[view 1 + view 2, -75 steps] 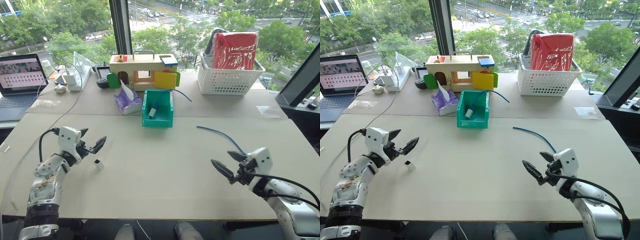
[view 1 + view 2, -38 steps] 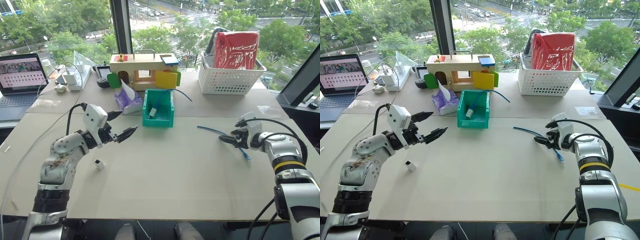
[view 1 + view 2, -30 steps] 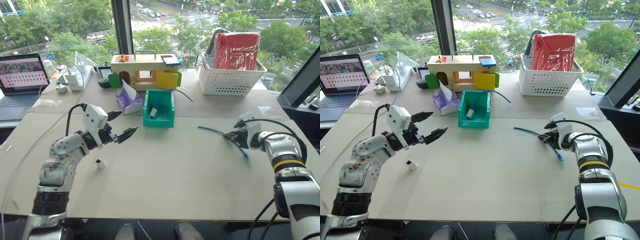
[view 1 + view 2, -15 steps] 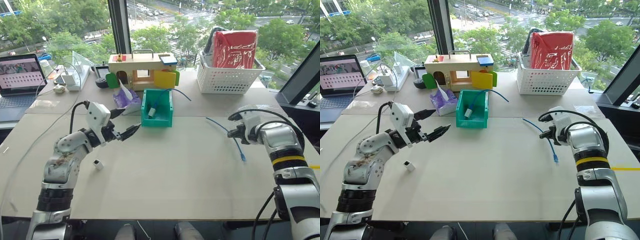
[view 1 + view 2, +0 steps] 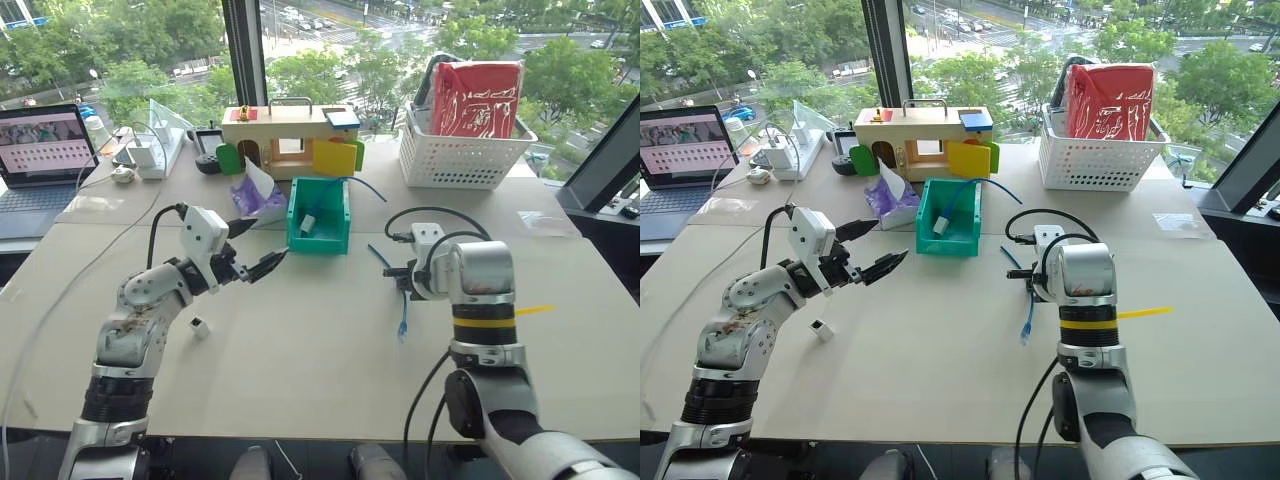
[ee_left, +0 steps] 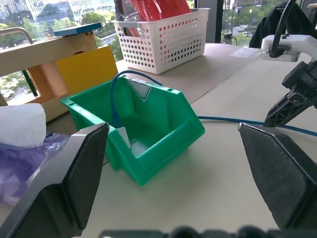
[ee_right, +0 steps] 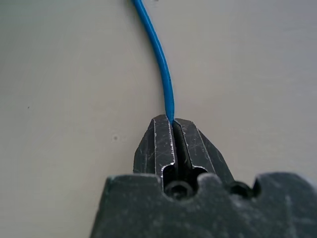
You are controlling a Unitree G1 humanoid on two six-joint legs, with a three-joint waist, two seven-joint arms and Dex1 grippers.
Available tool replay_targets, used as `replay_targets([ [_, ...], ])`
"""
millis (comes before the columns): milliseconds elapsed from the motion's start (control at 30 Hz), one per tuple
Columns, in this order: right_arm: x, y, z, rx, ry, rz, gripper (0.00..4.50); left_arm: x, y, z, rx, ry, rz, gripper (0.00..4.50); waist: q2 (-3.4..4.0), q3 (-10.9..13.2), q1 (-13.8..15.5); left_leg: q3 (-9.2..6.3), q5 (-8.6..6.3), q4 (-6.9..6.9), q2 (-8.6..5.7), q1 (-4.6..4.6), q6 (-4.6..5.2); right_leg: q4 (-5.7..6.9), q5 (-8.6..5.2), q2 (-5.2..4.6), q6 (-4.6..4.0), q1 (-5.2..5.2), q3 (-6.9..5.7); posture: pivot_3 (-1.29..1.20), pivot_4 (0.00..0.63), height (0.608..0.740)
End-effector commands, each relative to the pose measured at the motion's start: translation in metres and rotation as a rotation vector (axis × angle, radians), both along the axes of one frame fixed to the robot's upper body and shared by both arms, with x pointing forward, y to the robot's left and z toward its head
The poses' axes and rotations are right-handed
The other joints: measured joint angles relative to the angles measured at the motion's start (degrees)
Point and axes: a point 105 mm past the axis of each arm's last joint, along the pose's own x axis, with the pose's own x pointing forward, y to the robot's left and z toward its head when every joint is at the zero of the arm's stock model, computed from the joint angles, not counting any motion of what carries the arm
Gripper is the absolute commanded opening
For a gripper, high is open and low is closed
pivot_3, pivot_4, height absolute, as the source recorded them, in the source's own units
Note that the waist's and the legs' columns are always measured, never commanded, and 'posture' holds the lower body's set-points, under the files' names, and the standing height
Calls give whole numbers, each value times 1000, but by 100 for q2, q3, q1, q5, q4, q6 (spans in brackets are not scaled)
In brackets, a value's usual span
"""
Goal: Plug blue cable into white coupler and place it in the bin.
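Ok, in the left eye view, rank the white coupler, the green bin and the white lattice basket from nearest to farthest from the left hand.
1. The white coupler, on the table just below the left hand, toward the robot.
2. The bin, just beyond the fingertips, slightly to the right.
3. The white lattice basket, far right at the back of the table.

The coupler and bin are fairly close to call.

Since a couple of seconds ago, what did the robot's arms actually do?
The right gripper pinched the blue cable and carried it toward the table's middle, plug dangling. The left gripper rose toward the bin, jaws open. The white coupler stayed put.
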Motion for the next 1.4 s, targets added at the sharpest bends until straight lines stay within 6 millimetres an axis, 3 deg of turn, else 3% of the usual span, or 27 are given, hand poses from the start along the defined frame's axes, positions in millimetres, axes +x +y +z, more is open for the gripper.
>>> replay_targets([
  [33, -9, -18, -5, -56, 36, -248, 43, -5, -5, 13, 3, -65, -12, 4500, 2, -1, -1, -1, 0, 0, -1, 0, 0, 0, 0, -1, 0, 0, -2, 0, 150, 714],
  [300, -22, -1, -20, 32, 125, -365, 43, -6, -6, 13, 2, -63, -14, 4500, 4, -5, 127, -31, 1, -1, -20, -5, -1, -7, 0, -33, 0, 14, -66, 0, 150, 714],
  [533, -19, -2, -12, 88, 104, -371, 2328, -4, -10, 12, 2, -61, -24, 4500, 5, -7, 87, -38, 1, -1, -23, -5, -1, -7, -1, -47, -3, 14, -98, 0, 150, 714],
  [567, -18, -2, -10, 99, 95, -370, 2484, -3, -11, 12, 1, -61, -26, 4500, 5, -7, 74, -39, 1, -1, -23, -5, -1, -6, -1, -46, -3, 15, -98, 0, 150, 714],
  [667, -14, -1, 1, 124, 42, -336, 3562, -2, -14, 12, 1, -61, -35, 4500, 5, -7, 1, -42, 1, -1, -23, -5, -1, -4, 0, -46, -4, 14, -100, 0, 150, 714],
  [733, -11, -11, 11, 114, -18, -317, 4357, -1, -15, 13, 1, -63, -41, 4500, 7, -6, -53, -43, 1, -1, -23, -5, -1, -3, 0, -46, -4, 12, -100, 0, 150, 714],
  [800, -8, -24, 27, 140, -151, -130, 4440, -1, -16, 14, 9, -69, -48, 4500, 10, -4, -96, -43, 1, -3, -23, -7, 0, 0, 1, -46, -7, 6, -100, 0, 150, 714],
  [900, -24, -48, 50, 83, -253, 147, 4440, -1, -14, 16, 4, -72, -45, 4500, 24, 5, -103, -54, 2, -9, -26, -22, 0, -10, -3, -48, -5, 7, -108, 0, 150, 714],
  [967, -41, -61, 80, 75, -312, 308, 4440, -1, -15, 15, 3, -72, -46, 4500, 41, 16, -41, -64, 2, -7, -56, -41, 0, -21, -12, -80, 10, 3, -118, 0, 150, 714],
  [1033, -55, -56, 126, 227, -489, 456, 4440, 0, -17, 15, 0, -76, -52, 4500, 51, 21, -40, -62, 0, -8, -72, -49, 2, -38, -17, -99, 20, 4, -115, 0, 150, 714],
  [1100, -67, -52, 157, 355, -697, 645, 4440, 2, -21, 17, -7, -82, -61, 4500, 50, 21, -126, -65, -2, -9, -66, -45, 6, -40, -17, -89, 18, 6, -116, 0, 150, 714],
  [1133, -66, -58, 156, 266, -729, 681, 4440, 2, -22, 18, -6, -85, -67, 4500, 49, 20, -136, -76, -2, -9, -63, -40, 7, -35, -16, -84, 17, 14, -124, 0, 150, 714],
  [1200, -57, -70, 135, 120, -636, 676, 4440, 3, -24, 19, -3, -88, -76, 4500, 37, 15, -127, -113, 1, -8, -64, -37, 10, -40, -17, -82, 18, 37, -162, 0, 150, 714],
  [1300, -75, -65, 106, 80, -505, 938, 4440, 4, -25, 21, -2, -91, -82, 4500, 34, 16, -85, -115, 6, 0, -80, -39, 9, -45, -18, -99, 20, 45, -163, 0, 150, 714],
  [1400, -79, -69, 75, 3, -403, 1099, 4440, 4, -26, 21, 0, -93, -86, 4500, 36, 17, -58, -114, 6, 1, -84, -44, 11, -42, -18, -102, 20, 36, -158, 0, 150, 714],
])
